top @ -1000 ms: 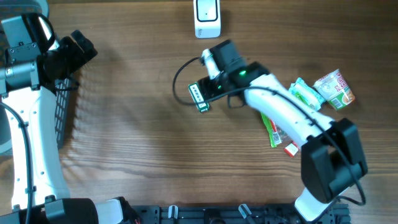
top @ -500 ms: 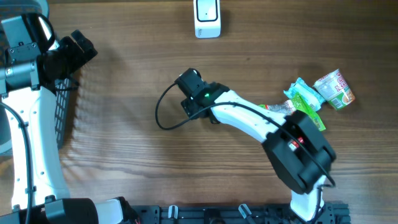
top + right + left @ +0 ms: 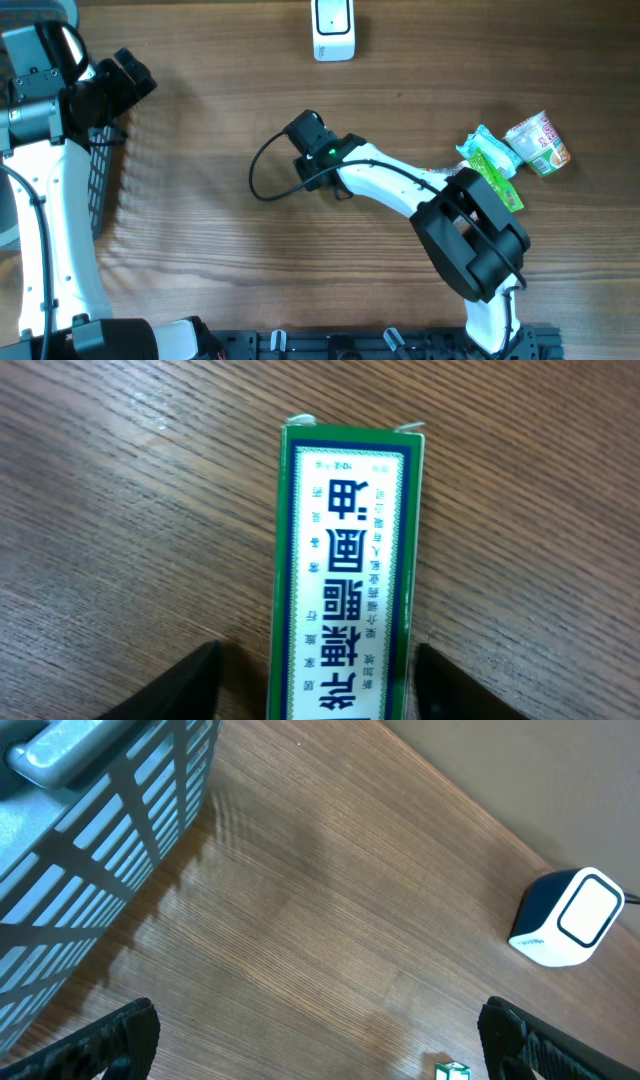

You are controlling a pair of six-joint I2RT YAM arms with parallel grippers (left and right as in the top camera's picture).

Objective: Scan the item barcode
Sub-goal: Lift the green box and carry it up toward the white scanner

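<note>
The wooden table (image 3: 200, 250) fills the overhead view. The white right arm (image 3: 390, 185) comes in from 5 o'clock and reaches to just 11 o'clock of the table's centre, with a black cable (image 3: 262, 178) looping out at its 9 o'clock side. The left arm (image 3: 50, 230) stands along the 9 o'clock edge, above a dark mesh basket (image 3: 105, 180).

The left claw (image 3: 318, 1030) hangs with its fingers spread wide and nothing between them. The white scanner (image 3: 333, 30) sits at the table's 12 o'clock edge. At 3 o'clock lie green snack packets (image 3: 492, 160), touching a printed cup (image 3: 540, 142).

The box (image 3: 345, 580) lies flat on the table under the right wrist, hidden by it from overhead. It is a long, narrow carton with a green border. Its white face is framed by a thin dark blue line and carries large dark blue Chinese characters and finer lines of print, all upside down to the wrist camera. Its long axis runs from 12 to 6 o'clock in that view. The right claw (image 3: 312, 675) is spread astride the box's near end. The 7 o'clock finger (image 3: 185, 685) stands apart from the carton, and the 5 o'clock finger sits just beside its edge.
</note>
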